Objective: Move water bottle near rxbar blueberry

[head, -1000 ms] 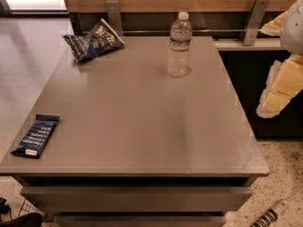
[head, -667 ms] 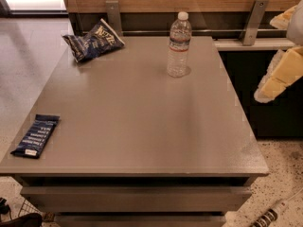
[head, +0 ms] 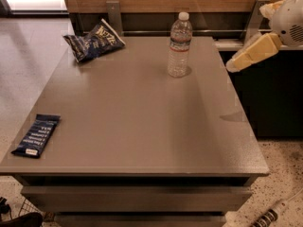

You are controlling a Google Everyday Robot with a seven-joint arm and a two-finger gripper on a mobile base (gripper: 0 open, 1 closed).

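Item: gripper (head: 248, 55), cream-yellow, off the right edge of the tabletop (head: 142, 126) by its far right corner, raised above the surface and angled down and toward the left of the view. Jaws: fully open; nothing is seen held in them. Nearest thing: water bottle (head: 180, 46), clear, white cap, standing upright on the far side of the tabletop. It is near the gripper but apart from it and lies straight toward the left of the view from the tip. Its long axis is vertical, so a level sideways approach at the body would seem to suit. Farther out: rxbar blueberry (head: 36, 135), flat dark-blue bar at the near left edge, well apart from the bottle and diagonally across the tabletop, with its long axis running roughly near to far. Also present: blue chip bag (head: 94, 40) at the far left corner, not part of the task. Change from a second ago: the gripper has moved in toward the bottle; bottle, bar and bag lie as they did.
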